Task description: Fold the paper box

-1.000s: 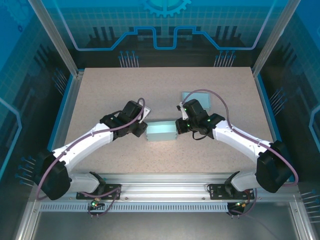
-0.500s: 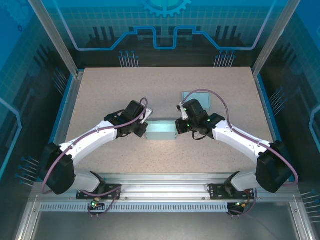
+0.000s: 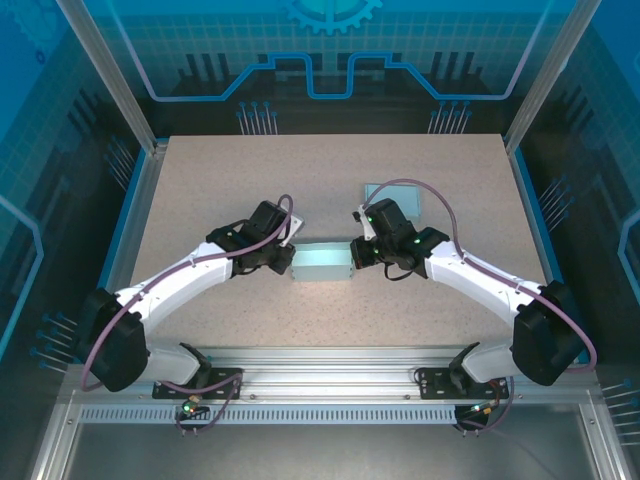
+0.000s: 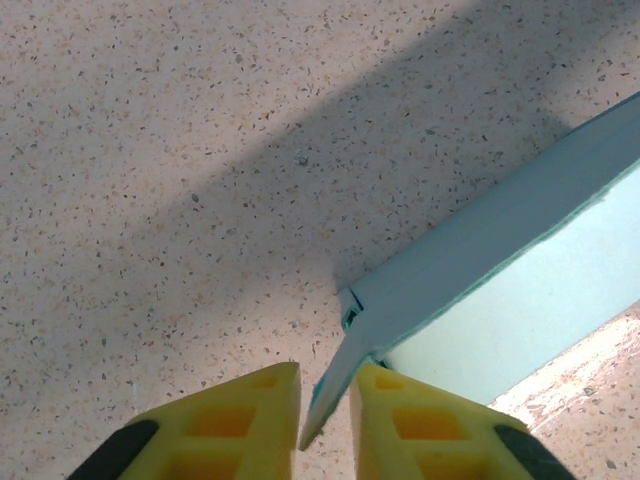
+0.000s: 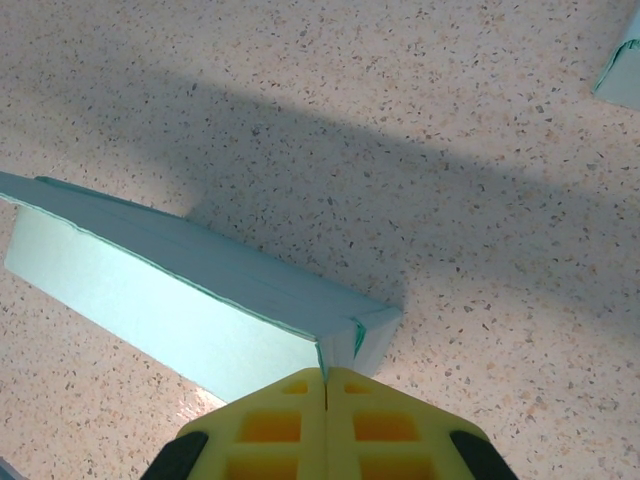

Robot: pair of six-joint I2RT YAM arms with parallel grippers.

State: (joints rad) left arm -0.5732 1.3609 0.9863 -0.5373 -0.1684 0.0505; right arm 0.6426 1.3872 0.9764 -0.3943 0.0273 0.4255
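Where my left gripper [image 4: 325,378] sits: at the left end of the paper box [image 3: 322,262], yellow fingers narrowly apart with a loose end flap [image 4: 343,345] in the gap; I cannot tell if they pinch it.
My right gripper [image 5: 325,380]: fingers pressed fully together, tips at the box's right end corner.
Box position: held up above the speckled table [image 3: 330,160], mid-table, between my two grippers.
Box long axis: left to right, one end pointing at each gripper.
Farther back: a small pale teal piece [image 3: 388,192] lies apart, beyond my right gripper.
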